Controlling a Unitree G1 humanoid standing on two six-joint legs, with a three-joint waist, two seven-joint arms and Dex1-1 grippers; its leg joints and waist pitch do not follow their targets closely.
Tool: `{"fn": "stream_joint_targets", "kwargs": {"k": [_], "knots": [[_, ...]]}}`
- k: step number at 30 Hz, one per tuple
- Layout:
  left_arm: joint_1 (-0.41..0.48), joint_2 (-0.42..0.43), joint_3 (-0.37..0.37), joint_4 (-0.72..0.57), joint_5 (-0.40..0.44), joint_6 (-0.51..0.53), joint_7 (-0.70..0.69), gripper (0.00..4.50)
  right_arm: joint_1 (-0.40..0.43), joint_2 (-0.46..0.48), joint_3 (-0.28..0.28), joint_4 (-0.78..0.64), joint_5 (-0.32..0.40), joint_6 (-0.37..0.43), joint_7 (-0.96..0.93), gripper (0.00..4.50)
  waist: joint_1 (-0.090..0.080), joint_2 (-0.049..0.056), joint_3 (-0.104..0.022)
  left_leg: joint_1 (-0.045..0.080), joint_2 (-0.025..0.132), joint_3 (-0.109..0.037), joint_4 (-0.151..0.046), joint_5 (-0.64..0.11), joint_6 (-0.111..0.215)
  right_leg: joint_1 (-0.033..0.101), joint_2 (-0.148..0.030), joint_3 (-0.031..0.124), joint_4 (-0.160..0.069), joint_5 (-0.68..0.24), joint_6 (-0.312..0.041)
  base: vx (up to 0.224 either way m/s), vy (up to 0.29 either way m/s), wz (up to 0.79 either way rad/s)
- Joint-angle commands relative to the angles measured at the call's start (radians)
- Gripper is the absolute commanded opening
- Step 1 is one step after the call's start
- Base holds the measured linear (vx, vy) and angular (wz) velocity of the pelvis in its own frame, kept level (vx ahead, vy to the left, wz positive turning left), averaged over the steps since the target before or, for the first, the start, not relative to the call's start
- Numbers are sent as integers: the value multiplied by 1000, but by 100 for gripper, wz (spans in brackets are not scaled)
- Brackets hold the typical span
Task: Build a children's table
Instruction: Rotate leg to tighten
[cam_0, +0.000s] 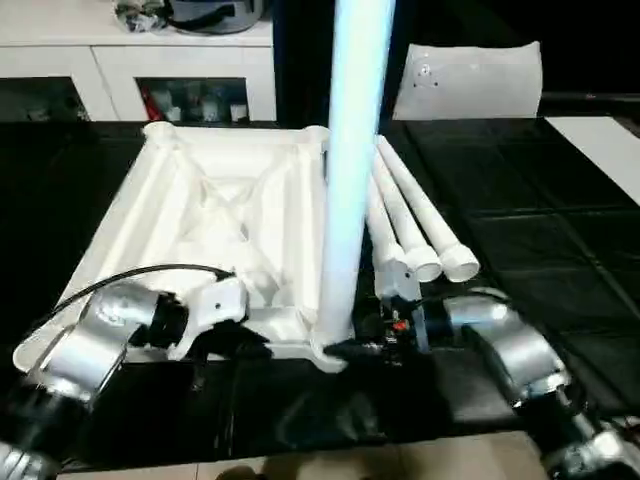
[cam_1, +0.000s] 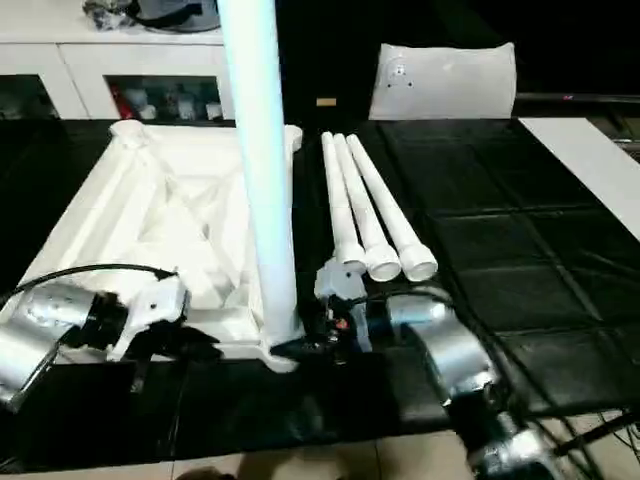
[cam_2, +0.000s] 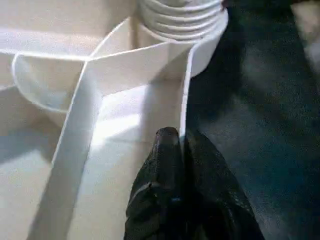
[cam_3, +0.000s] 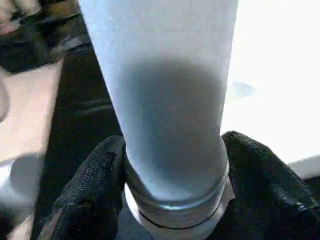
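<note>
The children's table top (cam_0: 200, 190) lies upside down on the black work surface, ribbed underside up. One white leg (cam_0: 350, 150) stands upright in its near right corner socket (cam_2: 182, 20). Three more legs (cam_0: 410, 215) lie side by side just to the right of the top. My left gripper (cam_2: 180, 137) is shut on the thin rim wall at the top's near edge, close to that socket. My right gripper (cam_3: 174, 142) reaches in from the right, and its black fingers (cam_3: 95, 185) press on both sides of the upright leg's base.
A white cabinet (cam_0: 130, 70) with shelves stands at the back left. A white bag (cam_0: 470, 80) lies at the back right, and a white panel (cam_0: 600, 140) at the far right. The work surface's front edge (cam_0: 300, 450) runs just below my forearms.
</note>
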Motion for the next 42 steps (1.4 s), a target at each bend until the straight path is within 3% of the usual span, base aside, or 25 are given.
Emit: {"fn": "stream_joint_targets", "kwargs": {"k": [1, 3, 5, 6, 8, 10, 12, 14, 17, 18, 22, 25, 27, 31, 36, 42], "knots": [[10, -75, 18, -77, -70, 79, 102, 0, 11, 64, 39, -2, -29, 21, -104, 270, -5, -1, -44, 17, 47, -24, -81, -374, -36, 24, -78, 40, -95, -515, -154, 0, 0, 0], [17, -85, 26, -93, -75, 98, 121, 0, 16, 79, 38, -1, -38, 27, -135, 269, -18, -1, -44, 13, 46, -31, -84, -393, -40, 25, -78, 36, -99, -558, -129, 0, 0, 0], [33, -145, 58, -143, -64, 187, 230, 0, 19, 159, 18, 13, -45, 71, -256, 269, -28, -4, -45, 11, 46, -31, -83, -393, -42, 23, -78, 38, -98, -557, -127, 0, 0, 0], [47, -227, 80, -192, -35, 271, 352, 0, 6, 256, -15, 40, -40, 126, -382, 269, -32, -1, -43, 16, 43, -31, -80, -406, -44, 16, -77, 36, -105, -585, -121, 0, 0, 0], [53, -262, 86, -214, -17, 305, 402, 0, -3, 300, -29, 54, -34, 152, -433, 268, -42, -7, -42, 19, 39, -34, -75, -422, -46, 11, -78, 31, -114, -631, -109, 0, 0, 0], [57, -359, 83, -252, 46, 373, 532, 0, -36, 392, -59, 110, -48, 190, -568, 268, -52, -2, -42, 13, 40, -40, -79, -435, -44, 14, -76, 27, -116, -629, -93, 0, 0, 0], [46, -428, 73, -262, 83, 402, 631, 0, -68, 440, -71, 168, -70, 208, -662, 268, -57, -3, -41, 22, 39, -38, -76, -463, -47, 4, -72, 27, -120, -621, -88, 0, 0, 0], [33, -472, 46, -266, 102, 414, 685, 0, -82, 464, -77, 200, -79, 191, -704, 335, -60, -5, -42, 20, 37, -37, -76, -468, -40, 6, -71, 27, -123, -613, -81, 0, 0, 0], [32, -491, 20, -290, 118, 450, 711, 0, -73, 493, -97, 184, -101, 182, -734, 347, -57, -2, -44, 18, 40, -36, -80, -461, -33, 8, -72, 31, -122, -559, -83, 0, 0, 0], [32, -477, 13, -291, 127, 450, 702, 0, -63, 492, -98, 165, -104, 173, -729, 364, -54, 1, -47, 13, 42, -37, -84, -443, -32, 13, -70, 32, -117, -515, -89, 0, 0, 0], [35, -436, 18, -281, 144, 438, 679, 0, -36, 464, -86, 115, -110, 139, -701, 397, -46, 1, -49, 11, 41, -30, -86, -414, -25, 15, -68, 40, -108, -411, -116, 0, 0, 0], [44, -381, 32, -278, 146, 423, 640, 0, -5, 410, -74, 52, -106, 122, -677, 427, -43, 4, -48, 12, 40, -28, -85, -410, -23, 15, -69, 41, -109, -417, -117, 0, 0, 0], [47, -343, 41, -270, 131, 402, 601, 0, 16, 371, -78, 2, -95, 127, -646, 443, -41, 3, -50, 6, 41, -28, -87, -376, -18, 23, -68, 41, -104, -379, -119, 0, 0, 0], [52, -271, 58, -252, 87, 349, 506, 0, 52, 296, -100, -109, -68, 140, -552, 443, -39, 4, -53, 5, 42, -24, -85, -346, -3, 27, -67, 43, -101, -345, -138, 0, 0, 0], [48, -149, 47, -176, 65, 188, 340, 0, 63, 144, -84, -183, -60, 117, -388, 443, -26, 9, -55, 9, 45, -23, -84, -303, 5, 29, -66, 42, -95, -292, -153, 0, 0, 0], [41, -21, 13, -99, 24, 11, 113, 0, 46, 11, -82, -219, 14, 93, -159, 443, -4, 12, -57, 13, 47, -18, -82, -272, 11, 32, -66, 43, -84, -204, -193, 0, 0, 0]]}}
